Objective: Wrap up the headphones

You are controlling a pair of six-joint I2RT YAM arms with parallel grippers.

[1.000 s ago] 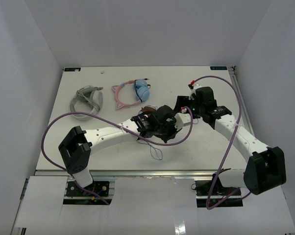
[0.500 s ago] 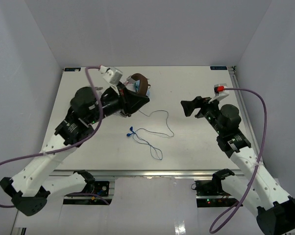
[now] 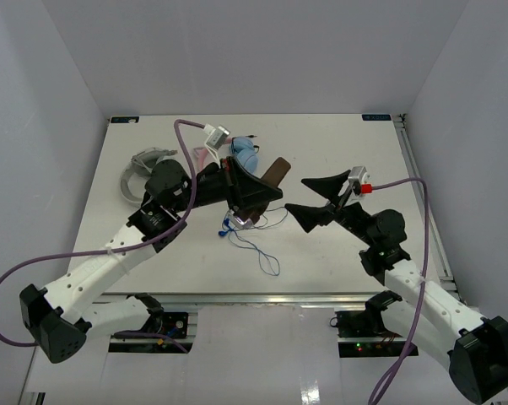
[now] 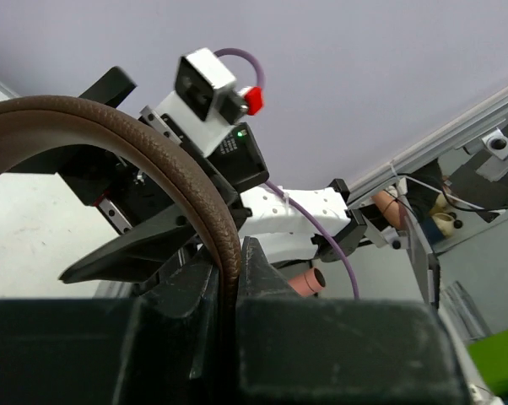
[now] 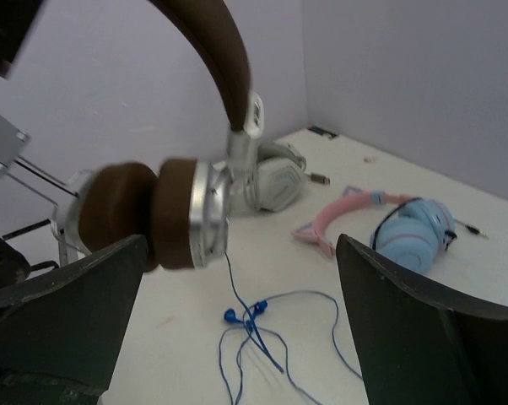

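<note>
Showing the grip on the headband: the left tool (image 4: 229, 263) was closed on the headphones (image 5: 191, 215), its two fingers clamping the dark brown headband (image 4: 110, 122), which arched up and away from the jaws in the left wrist view. The headphones were held clear of the worktop (image 3: 338, 143), over its middle, with the cups hanging below the band. In the right wrist view the brown ear pads (image 5: 119, 215) and one silver cup (image 5: 210, 211) faced sideways, pressed together, and the band rose out of the top of the picture.

The right tool (image 3: 295, 193) stood wide open and held nothing. Its fingertips pointed at the left tool and lay just beside the headphones. Seen from the right wrist, the cups hung ahead of the jaws and toward the finger at the left of that view. Whether the nearest ear pad touched that finger could not be told.

The thin blue cable (image 5: 252, 325) of a separate pair of blue earbuds lay in loose loops on the worktop below the two tools, its end near the front edge.

Further back, the pink cat-ear headphones (image 5: 406, 232) with light blue cups lay flat. The grey-white headphones (image 5: 275, 181) lay near them, toward the worktop's left rear.
</note>
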